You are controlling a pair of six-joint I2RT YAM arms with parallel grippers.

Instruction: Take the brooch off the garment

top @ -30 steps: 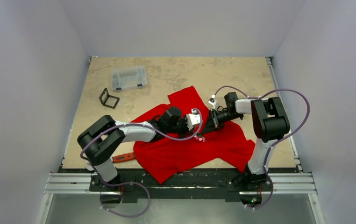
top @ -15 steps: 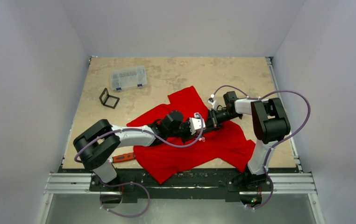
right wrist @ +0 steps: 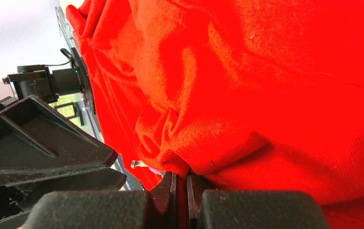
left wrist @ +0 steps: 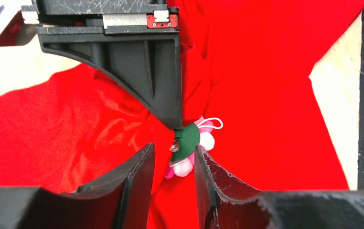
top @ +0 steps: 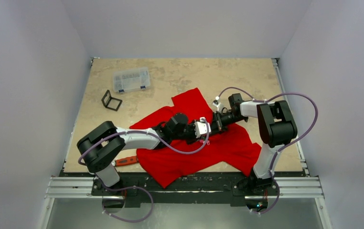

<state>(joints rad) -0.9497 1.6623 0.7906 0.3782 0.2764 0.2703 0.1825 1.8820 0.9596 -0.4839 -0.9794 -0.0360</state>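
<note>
Between the left fingers (left wrist: 137, 186): the brooch (left wrist: 188, 145) sits in the gap of the left gripper (left wrist: 174, 155). It is close to one finger and may touch it, but I cannot tell.
Left gripper: a little open, not squeezing, holding nothing.
How the brooch lies: green back toward the left wrist camera, pink petals peeking out at the sides. Its long way runs along the gap, pointing to the right gripper (right wrist: 180, 183).
Just past the brooch: the right gripper is closed tight on a fold of the shirt (left wrist: 275, 95). The brooch hangs from that fold.
Nearer arm: the left one. Its tips are on both sides of the brooch, and the right one has only cloth.
Next move, my guess: the left closes on the brooch and pulls back from the fold while the right holds the shirt.
Far from the brooch: a wrench (top: 126, 161), a clear box (top: 131, 79).
Change from a second ago: the left gripper has slid closer to the brooch and the right gripper. The right arm has stayed put.
</note>
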